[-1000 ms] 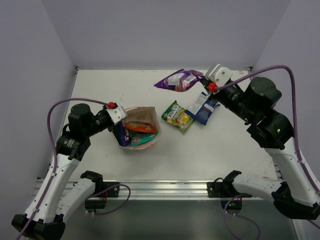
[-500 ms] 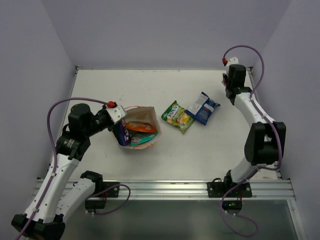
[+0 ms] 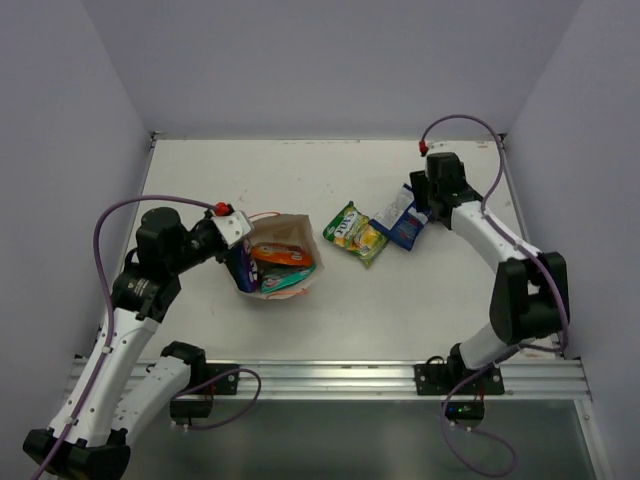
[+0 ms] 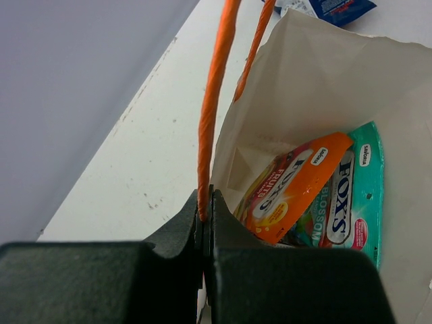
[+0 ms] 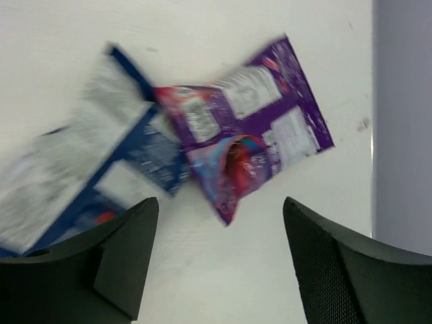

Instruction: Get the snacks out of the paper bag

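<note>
Nearest the bases, the left gripper (image 3: 232, 240) was clenched on a thin orange loop handle (image 4: 214, 101) of the beige paper carrier bag (image 3: 285, 232), which lay on the white table (image 3: 300, 170) with its mouth open. A glossy orange-red foil packet (image 4: 297, 185) sat inside the bag, overlapping a teal-pink foil packet (image 4: 354, 196). With only that thin loop pinched, any tug could have torn the handle or dragged the bag. A reach into the mouth might have caught the paper wall or lifted both overlapped packets at once.

Beyond the bag, a green-yellow foil packet (image 3: 355, 232) and a blue-white foil packet (image 3: 405, 218) lay out on the table, just beside each other. Farthest off, the right gripper (image 5: 221, 216) hung released, its jaws wide and holding nothing, above a purple foil packet (image 5: 250, 142). That packet appeared to overlap the blue-white one, though the wrist view was blurred. A low sweep back could have scattered these packets.
</note>
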{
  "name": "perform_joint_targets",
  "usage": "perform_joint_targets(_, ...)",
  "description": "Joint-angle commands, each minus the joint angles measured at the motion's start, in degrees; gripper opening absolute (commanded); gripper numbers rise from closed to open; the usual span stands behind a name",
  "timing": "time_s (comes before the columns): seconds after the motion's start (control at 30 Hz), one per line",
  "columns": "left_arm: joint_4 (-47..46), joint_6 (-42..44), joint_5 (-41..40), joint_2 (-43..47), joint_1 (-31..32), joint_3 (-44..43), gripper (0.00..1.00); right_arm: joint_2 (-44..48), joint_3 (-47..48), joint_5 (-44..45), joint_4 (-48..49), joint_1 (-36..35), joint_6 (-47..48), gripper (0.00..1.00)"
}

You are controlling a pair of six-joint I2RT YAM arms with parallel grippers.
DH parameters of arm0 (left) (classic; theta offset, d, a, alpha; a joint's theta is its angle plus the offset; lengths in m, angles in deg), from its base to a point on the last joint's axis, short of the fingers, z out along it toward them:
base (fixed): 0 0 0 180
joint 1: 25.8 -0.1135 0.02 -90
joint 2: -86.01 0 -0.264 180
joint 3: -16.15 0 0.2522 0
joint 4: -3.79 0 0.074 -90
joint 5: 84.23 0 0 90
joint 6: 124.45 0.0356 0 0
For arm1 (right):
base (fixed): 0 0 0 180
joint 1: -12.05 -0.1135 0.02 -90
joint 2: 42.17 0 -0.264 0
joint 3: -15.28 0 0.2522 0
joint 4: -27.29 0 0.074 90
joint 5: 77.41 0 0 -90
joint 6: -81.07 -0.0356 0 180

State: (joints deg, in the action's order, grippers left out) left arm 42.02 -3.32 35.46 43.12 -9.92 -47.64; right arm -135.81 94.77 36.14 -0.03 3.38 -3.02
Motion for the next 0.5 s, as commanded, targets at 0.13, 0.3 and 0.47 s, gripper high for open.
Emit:
perform_joint_targets(0.13, 0.9, 0.9, -1.5, 0.2, 0.2, -2.5, 0.00, 23.3, 3.8, -23.7, -6.2, -20.6, 9.9, 0.78)
perform_joint_targets(0.3, 2.5, 2.1, -2.6, 0.4, 0.3, -4.3, 0.00, 25.4, 9.8, -28.9, -10.3, -39.0, 18.2, 0.77)
perform_joint_targets(0.47, 3.9, 2.8, -2.7, 0.4, 0.3, -6.1, 0.00, 23.1, 13.0, -34.4, -12.9, -50.9, 22.4, 0.72)
